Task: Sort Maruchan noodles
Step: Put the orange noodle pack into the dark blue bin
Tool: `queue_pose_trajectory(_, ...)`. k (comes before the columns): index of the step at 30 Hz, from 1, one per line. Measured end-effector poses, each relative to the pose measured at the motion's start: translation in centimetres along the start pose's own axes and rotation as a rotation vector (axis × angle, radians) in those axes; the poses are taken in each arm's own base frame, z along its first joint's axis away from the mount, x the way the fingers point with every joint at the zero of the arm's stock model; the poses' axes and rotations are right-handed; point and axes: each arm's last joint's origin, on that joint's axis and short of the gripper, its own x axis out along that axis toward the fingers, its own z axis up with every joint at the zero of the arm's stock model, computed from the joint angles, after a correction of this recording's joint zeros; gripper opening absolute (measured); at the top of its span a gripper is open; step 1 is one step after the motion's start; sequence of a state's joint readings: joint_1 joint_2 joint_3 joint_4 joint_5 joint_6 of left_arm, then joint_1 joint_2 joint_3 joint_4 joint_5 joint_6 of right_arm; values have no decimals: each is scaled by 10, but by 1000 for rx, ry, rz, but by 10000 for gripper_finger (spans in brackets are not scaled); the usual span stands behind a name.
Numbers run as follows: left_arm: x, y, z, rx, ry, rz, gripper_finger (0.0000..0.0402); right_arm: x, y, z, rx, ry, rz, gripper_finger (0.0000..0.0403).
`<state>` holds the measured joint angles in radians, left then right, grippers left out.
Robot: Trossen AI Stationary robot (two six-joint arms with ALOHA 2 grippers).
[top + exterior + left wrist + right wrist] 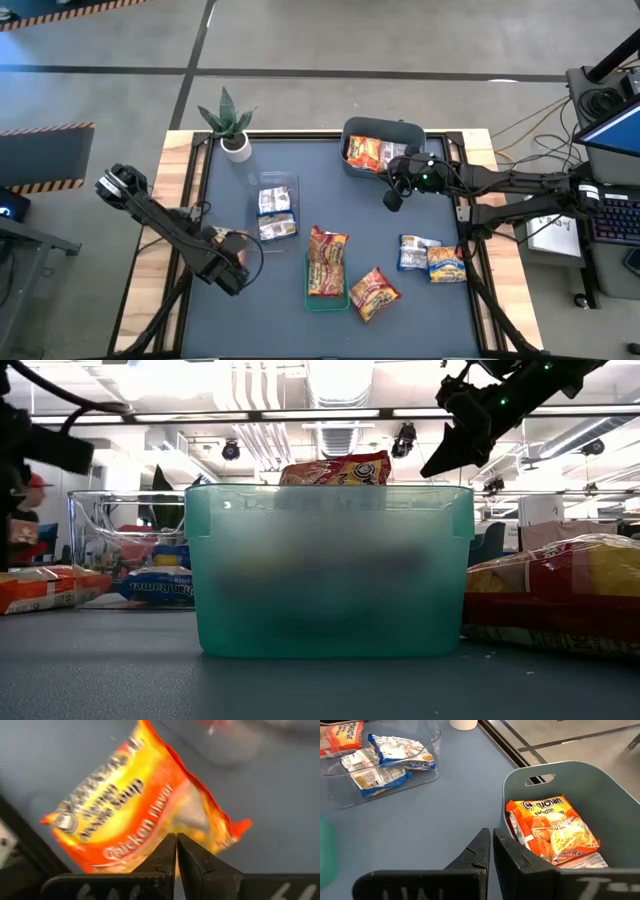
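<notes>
My left gripper [176, 839] is shut above an orange and yellow noodle packet [135, 805] low over the table's left side [238, 250]. My right gripper [393, 198] hangs shut and empty above the table, just beside the grey-blue bin [620, 820], which holds orange packets [552, 827]. A clear bin [262, 182] holds silver and blue packets [276, 215]. A green bin [330, 570] holds red-orange packets [328, 260]. Another orange packet [374, 293] leans on its right side. Two blue and yellow packets [432, 258] lie flat at the right. My left gripper has its two shut fingertips over the packet's long edge near one corner [165, 827], coming from above and pointing steeply down. The fingers cover part of the packet. The packet lies flat on the table below the fingers.
A potted plant [232, 125] stands at the far left corner. Wooden strips [170, 200] run along the table's left and right edges. Bare blue-grey mat [380, 230] lies between the bins. Cables and equipment [600, 200] stand beyond the right edge.
</notes>
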<state>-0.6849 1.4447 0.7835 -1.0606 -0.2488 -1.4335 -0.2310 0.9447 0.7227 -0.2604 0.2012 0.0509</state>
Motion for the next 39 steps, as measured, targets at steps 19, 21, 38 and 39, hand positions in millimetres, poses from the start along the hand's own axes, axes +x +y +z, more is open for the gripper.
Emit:
queue_pose_trajectory(19, -31, -55, -9, 39, 55, -580, 0, 0, 0, 0, -3, 0, 0, 12)
queue_pose_trajectory(21, -37, -54, -11, 33, 66, -549, 0, 0, 0, 0, 0, 0, 0, 12)
queue_pose_trajectory(38, -36, -31, -21, -12, 151, -283, 80, 0, 0, 0, -9, -3, 0, 12)
queue_pose_trajectory(39, -35, -28, -21, 17, 148, -246, 94, 0, 0, 0, -9, -3, 0, 12)
